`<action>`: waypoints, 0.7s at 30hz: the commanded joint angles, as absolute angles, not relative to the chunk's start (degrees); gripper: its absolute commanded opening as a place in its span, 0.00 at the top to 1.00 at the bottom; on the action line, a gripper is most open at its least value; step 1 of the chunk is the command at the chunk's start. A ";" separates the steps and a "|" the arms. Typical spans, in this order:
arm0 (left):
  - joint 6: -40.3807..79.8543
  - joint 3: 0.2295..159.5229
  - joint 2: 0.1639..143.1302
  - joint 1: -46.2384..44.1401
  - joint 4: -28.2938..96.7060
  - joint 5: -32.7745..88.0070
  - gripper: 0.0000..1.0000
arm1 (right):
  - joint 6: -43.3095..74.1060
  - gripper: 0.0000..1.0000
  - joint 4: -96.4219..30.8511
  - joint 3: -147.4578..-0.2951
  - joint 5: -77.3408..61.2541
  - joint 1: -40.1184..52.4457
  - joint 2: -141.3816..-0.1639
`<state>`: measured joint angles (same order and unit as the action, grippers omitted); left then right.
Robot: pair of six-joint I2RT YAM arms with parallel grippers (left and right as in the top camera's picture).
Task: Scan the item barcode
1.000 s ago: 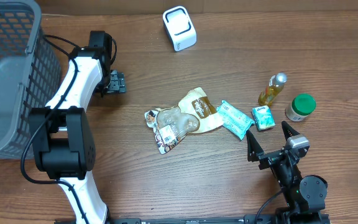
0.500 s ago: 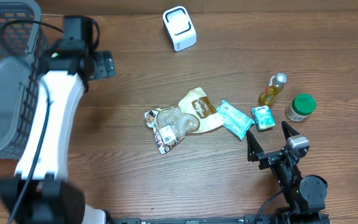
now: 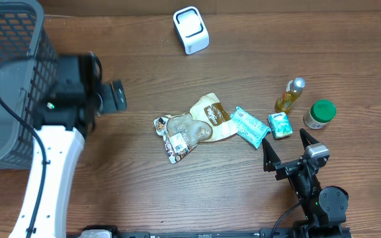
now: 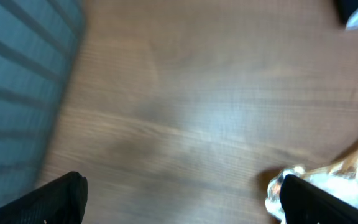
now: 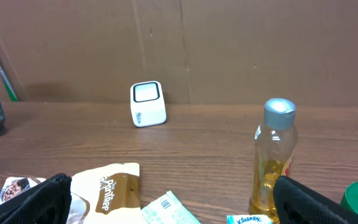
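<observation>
Left arm (image 3: 51,158) reaching in from the near left, blurred, left gripper (image 3: 114,96) wide apart and empty, right arm (image 3: 323,198) low at near right, right gripper (image 3: 286,147) spread wide, holding nothing

A brown wood-grain tabletop (image 3: 177,192) fills the overhead view, its grain running left to right. Along the tabletop's far edge stands a plain, matte brown wall (image 5: 241,43) that looks like board, with a vertical seam (image 5: 182,50) rising from the tabletop. Light falls evenly, and in the left wrist view a pale, soft sheen lies on the tabletop's surface
</observation>
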<state>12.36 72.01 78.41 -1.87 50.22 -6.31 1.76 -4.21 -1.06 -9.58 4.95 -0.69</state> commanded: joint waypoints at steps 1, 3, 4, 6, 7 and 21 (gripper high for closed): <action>14.20 60.84 74.37 -1.85 48.84 -1.43 0.00 | 2.15 0.00 -3.97 -0.45 -8.86 4.75 -0.16; 14.41 56.69 72.71 -1.87 49.12 -1.21 0.00 | 2.13 0.00 -3.97 -0.45 -8.86 4.75 -0.16; 14.39 54.92 71.92 -1.87 48.69 -1.26 0.00 | 2.13 0.00 -3.97 -0.45 -8.86 4.75 -0.16; 14.37 50.22 69.87 -1.87 45.50 -1.76 0.00 | 2.13 0.00 -3.97 -0.45 -8.86 4.75 -0.16; 14.31 47.48 68.73 -1.87 42.46 -2.39 0.01 | 2.13 0.00 -3.97 -0.45 -8.86 4.75 -0.16; 14.20 15.44 56.97 -1.87 -4.23 1.10 0.01 | 2.13 0.00 -3.97 -0.45 -8.86 4.75 -0.16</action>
